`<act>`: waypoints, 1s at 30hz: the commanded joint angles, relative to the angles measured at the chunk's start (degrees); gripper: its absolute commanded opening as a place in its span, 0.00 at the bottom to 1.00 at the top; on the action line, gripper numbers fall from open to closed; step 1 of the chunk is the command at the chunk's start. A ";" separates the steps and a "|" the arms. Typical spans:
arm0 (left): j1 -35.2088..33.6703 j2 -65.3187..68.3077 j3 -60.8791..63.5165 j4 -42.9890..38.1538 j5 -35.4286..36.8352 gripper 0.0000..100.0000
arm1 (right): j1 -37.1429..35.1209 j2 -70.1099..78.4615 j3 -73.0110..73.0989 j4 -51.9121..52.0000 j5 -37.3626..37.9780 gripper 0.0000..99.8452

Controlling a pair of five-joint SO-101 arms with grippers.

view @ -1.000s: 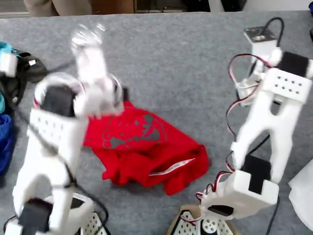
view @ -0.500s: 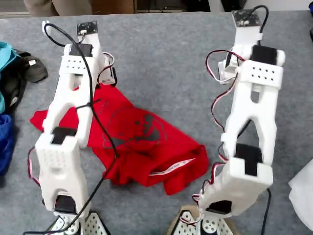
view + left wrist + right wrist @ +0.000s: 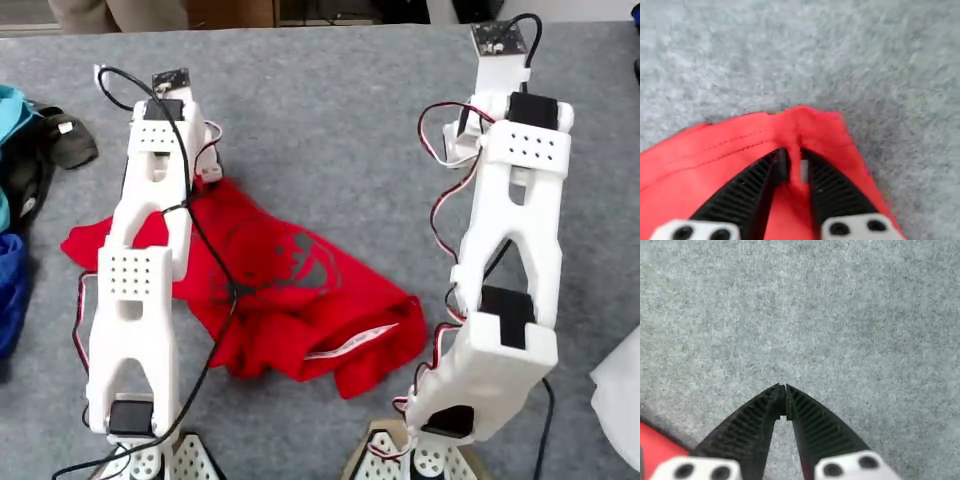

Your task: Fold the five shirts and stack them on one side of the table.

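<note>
A red shirt with a dark print lies crumpled in the middle of the grey table, one sleeve spread toward the left. My left gripper is at the shirt's far edge. In the left wrist view the left gripper is shut on a pinched fold of the red shirt near its hem corner. My right gripper hangs over bare table to the right of the shirt. Seen from the right wrist, the right gripper is shut on nothing, with a sliver of the red shirt behind it.
A heap of other shirts in teal, black and blue lies at the table's left edge. A white cloth shows at the right edge. Grey table stretches beyond both grippers toward the far side.
The left arm swung out and stretched to the shirt's far edge, where its gripper now pinches the cloth. A sleeve still lies spread out to the left. The right arm stretched farther out.
</note>
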 commanded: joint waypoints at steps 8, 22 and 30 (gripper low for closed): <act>-2.55 -0.75 -12.48 11.52 0.00 0.02 | -1.01 -0.22 -2.68 -0.97 -0.44 0.02; -4.75 -20.44 -32.09 11.96 9.67 0.02 | -1.80 -0.66 -3.21 -0.70 -0.53 0.02; -5.63 -36.88 -25.32 12.04 9.23 0.02 | -7.60 -0.57 -12.88 9.05 0.00 0.02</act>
